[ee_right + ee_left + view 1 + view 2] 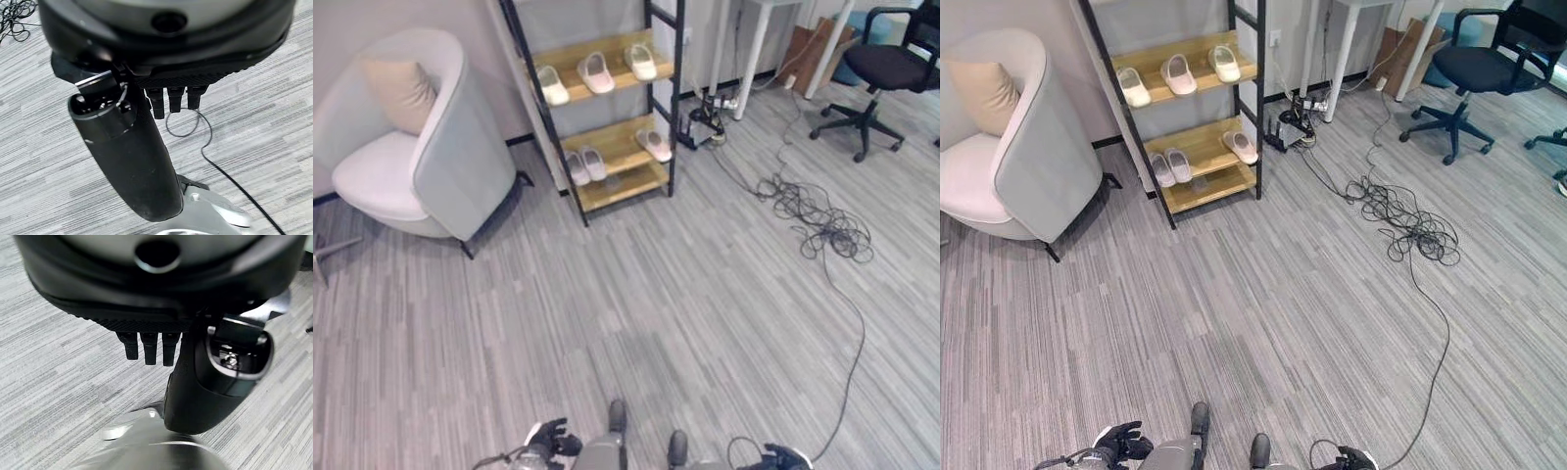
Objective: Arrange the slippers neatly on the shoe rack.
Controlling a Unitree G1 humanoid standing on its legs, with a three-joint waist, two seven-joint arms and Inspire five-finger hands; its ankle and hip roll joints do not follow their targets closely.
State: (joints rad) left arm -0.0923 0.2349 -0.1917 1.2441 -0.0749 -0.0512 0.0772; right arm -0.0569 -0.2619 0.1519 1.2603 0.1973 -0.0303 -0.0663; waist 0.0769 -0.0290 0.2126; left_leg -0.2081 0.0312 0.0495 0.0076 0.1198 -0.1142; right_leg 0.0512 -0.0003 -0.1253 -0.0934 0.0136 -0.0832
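Nearest me, left hand (551, 439) & right hand (787, 457) hang low over the floor (636, 313), fingers relaxed, holding nothing. Further off, slippers: three on shoe rack (663, 59) top shelf (595, 70), three on middle shelf (593, 163). Armchair (406, 137) just left of rack.

The shoe rack (607, 108) had a black frame and pale wooden shelves holding white and pinkish slippers (596, 71), beside a light grey armchair (440, 147) with a beige cushion (401, 93), on grey-streaked flooring (656, 313).

Dark, ribbed left hand (161, 308) and right hand (166, 63) on silver-grey arms.
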